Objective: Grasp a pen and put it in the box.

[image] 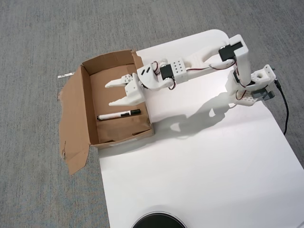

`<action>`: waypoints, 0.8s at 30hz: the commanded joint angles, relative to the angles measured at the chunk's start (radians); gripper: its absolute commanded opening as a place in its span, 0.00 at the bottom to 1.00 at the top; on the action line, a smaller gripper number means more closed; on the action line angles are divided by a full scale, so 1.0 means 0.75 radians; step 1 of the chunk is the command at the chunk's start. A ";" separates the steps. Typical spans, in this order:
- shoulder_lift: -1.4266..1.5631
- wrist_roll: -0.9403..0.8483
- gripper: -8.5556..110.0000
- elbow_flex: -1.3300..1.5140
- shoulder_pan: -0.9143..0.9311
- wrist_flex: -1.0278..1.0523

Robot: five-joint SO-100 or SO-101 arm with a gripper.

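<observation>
The slim white marker pen with a black cap [118,115] is seen lying inside the brown corrugated cardboard box [85,107], which is set on the edge of a white tabletop [199,161]. Above it, the white two-finger gripper [109,94] is spread wide, empty.

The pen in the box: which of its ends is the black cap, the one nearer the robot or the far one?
The end nearer the arm: the pen lies flat in the box, its long black cap toward the middle of the white table.
</observation>
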 commanded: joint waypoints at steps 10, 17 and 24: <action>0.522 -0.451 0.27 -0.019 0.001 0.546; 0.738 -0.566 0.27 -0.024 0.007 0.941; 0.882 -0.563 0.27 -0.024 0.001 0.986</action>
